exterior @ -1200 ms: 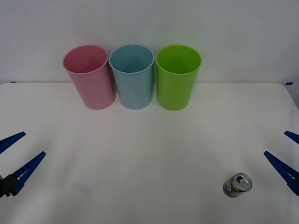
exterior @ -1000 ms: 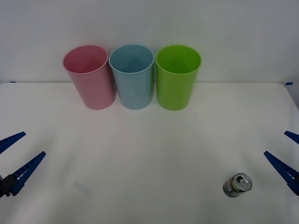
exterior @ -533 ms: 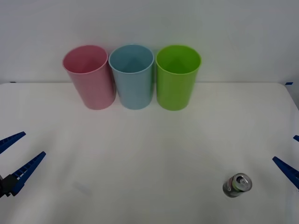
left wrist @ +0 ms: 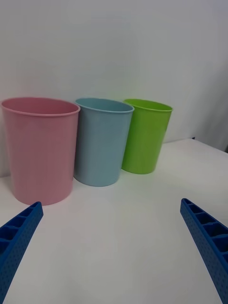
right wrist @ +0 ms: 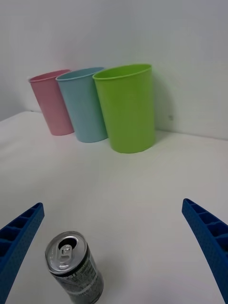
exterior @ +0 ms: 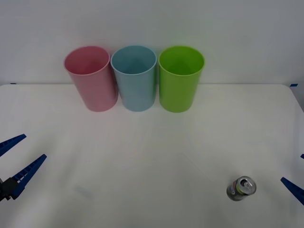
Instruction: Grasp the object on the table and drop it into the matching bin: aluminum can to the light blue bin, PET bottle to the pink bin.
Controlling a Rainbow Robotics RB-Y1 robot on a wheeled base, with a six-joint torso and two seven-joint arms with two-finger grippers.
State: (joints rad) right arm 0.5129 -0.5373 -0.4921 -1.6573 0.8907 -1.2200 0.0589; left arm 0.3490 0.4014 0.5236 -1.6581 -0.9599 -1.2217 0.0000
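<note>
The small silver aluminum can (exterior: 241,188) stands upright near the front right of the white table (exterior: 152,156), pull-tab up. My right gripper (exterior: 299,172) is open at the table's right edge, just right of the can and apart from it. In the right wrist view the can (right wrist: 73,270) sits close to one finger of the right gripper (right wrist: 113,204), not between the tips. The pink bin (exterior: 92,80) and the light blue bin (exterior: 135,80) stand side by side at the back. At the left edge, my left gripper (exterior: 34,146) hangs open and holds nothing.
A lime green bin (exterior: 180,80) stands right of the light blue one, the three nearly touching in a row against the white wall. The left wrist view faces the pink bin (left wrist: 40,147), light blue bin (left wrist: 102,142) and green bin (left wrist: 145,137) across bare tabletop.
My right gripper has slid toward the lower right edge of the front view, so less of its fingers shows. The can, the bins and the left gripper have not moved.
</note>
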